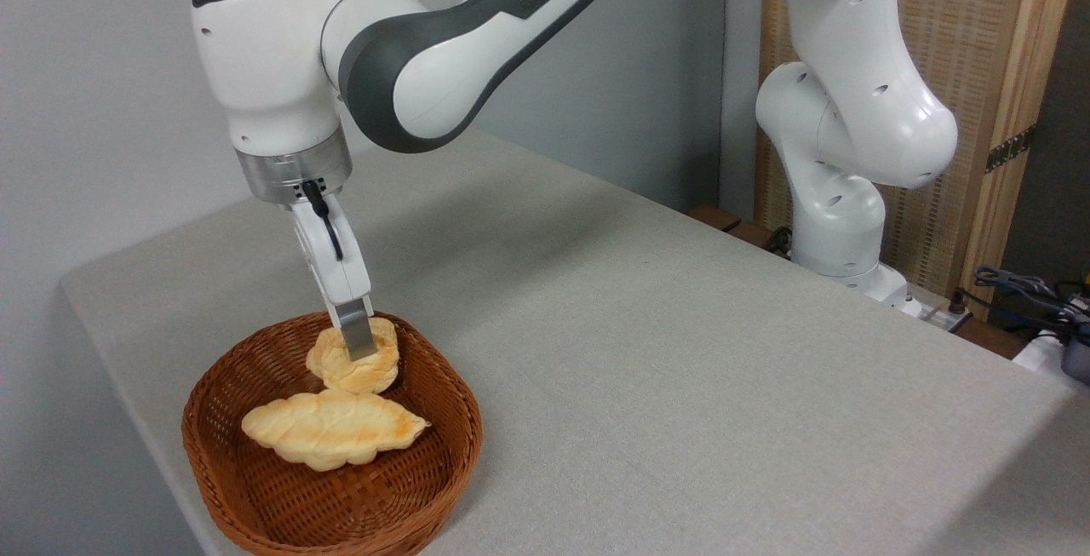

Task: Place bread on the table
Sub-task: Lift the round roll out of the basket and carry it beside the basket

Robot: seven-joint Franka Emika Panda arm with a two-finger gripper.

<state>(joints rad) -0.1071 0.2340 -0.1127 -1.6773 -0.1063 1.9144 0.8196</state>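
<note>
- Bread [351,369]: a small round bun at the back of a wicker basket [255,488], directly under the pincer [361,340].
- Pincer: one finger overlaps the bun; its grip cannot be told.
- Bare worktop [681,352] lies right.

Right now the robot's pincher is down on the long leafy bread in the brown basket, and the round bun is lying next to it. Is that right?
Not quite. The camera view shows the gripper down on the round bun, not the long leafy bread. The long one lies untouched next to it. Both are in the brown basket.
</note>
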